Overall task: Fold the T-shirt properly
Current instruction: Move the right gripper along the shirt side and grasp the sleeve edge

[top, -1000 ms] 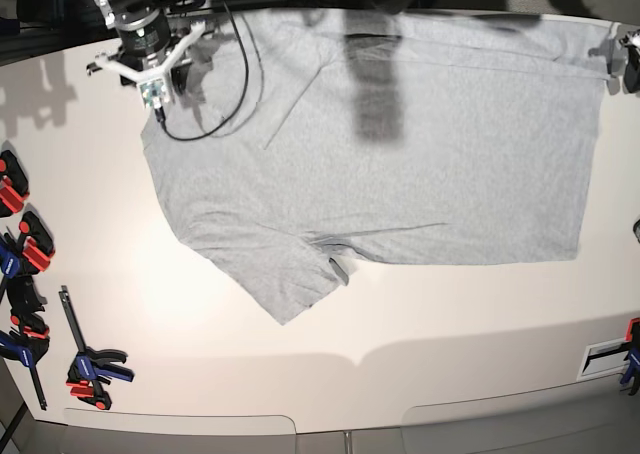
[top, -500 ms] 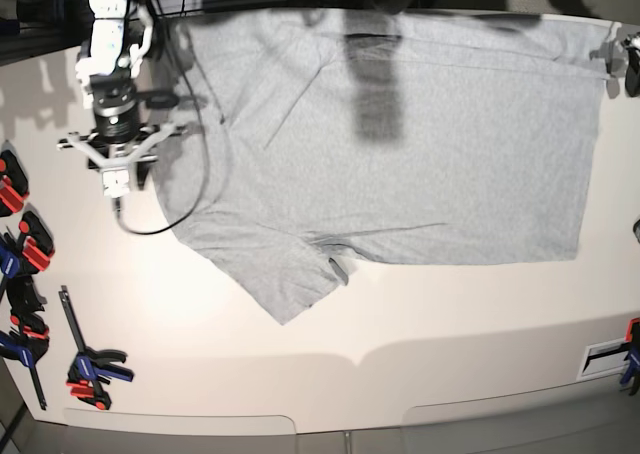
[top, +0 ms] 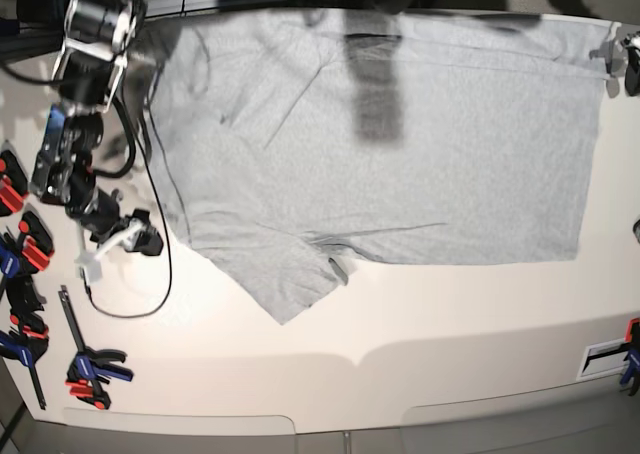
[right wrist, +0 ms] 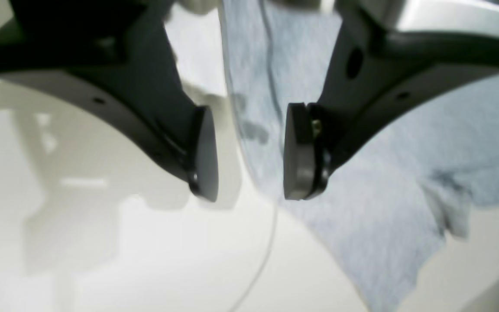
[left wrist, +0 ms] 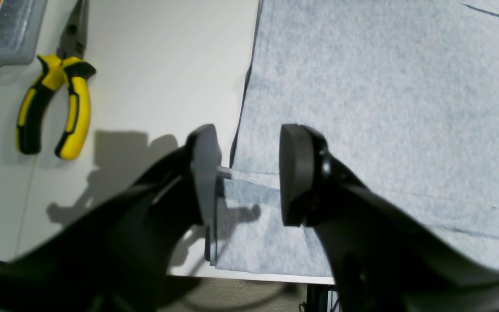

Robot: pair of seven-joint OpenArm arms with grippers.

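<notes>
Closest to the cam in the base view there's bare white table point(top: 400, 324) w/ a row of red/blue/black bar clamps point(top: 90, 366) down the left edge and one more clamp point(top: 630, 354) poking in at the right edge. Next up, the right gripper point(top: 110, 246) sits low over the table, just left of the T-shirt point(top: 400, 154), w/ its black cable point(top: 160, 274) looping on the tabletop beside it. Right wrist view: jaws clearly apart, nothing between the pads, one pad over bare table and the other over the grey fabric edge, so it's straddling the shirt's outline, can't tell if it's touching. Pic is pretty blurry tbh. The shirt itself is spread flat, plain grey side up, taking up most of the middle and back of the table, w/ a sleeve point(top: 285, 274) pointing toward the near side and the hem running along the right. A few creases across the body, plus a dark shadow band near the top. Far right corner: the left gripper point(left wrist: 245, 173) is at the shirt's corner near the table edge, jaws open, pads either side of the fabric edge, not pinching anything afaict. Beyond it in the left wrist view, yellow/black pliers point(left wrist: 54, 104) lie on the table, and a clear plastic box point(left wrist: 2, 30) sits just past them.
</notes>
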